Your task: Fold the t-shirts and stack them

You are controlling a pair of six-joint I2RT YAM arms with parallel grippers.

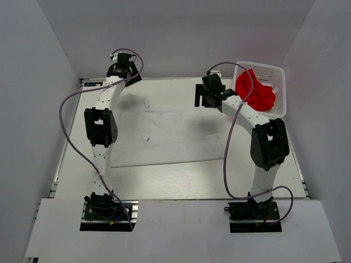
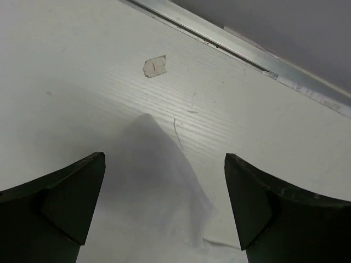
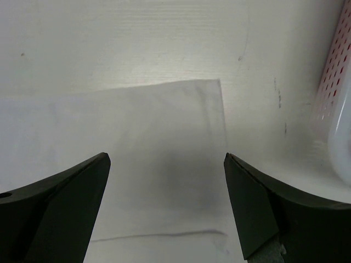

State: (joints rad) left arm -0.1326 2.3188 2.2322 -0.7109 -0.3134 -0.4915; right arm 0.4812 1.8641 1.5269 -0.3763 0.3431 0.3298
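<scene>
The white t-shirt [image 1: 164,137] is spread left of the basket [image 1: 269,69] holding the red t-shirt [image 1: 256,93]. The left fingers [image 2: 55,213] and right fingers [image 3: 60,213] are held wide and empty over its far corners, which are to be gripped next for folding.

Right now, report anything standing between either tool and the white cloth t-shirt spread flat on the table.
Nothing visible does. The left tool hangs open above one corner of the plain white cloth t-shirt, and the right tool hangs open above another corner. No object lies between either tool and the cloth.
</scene>
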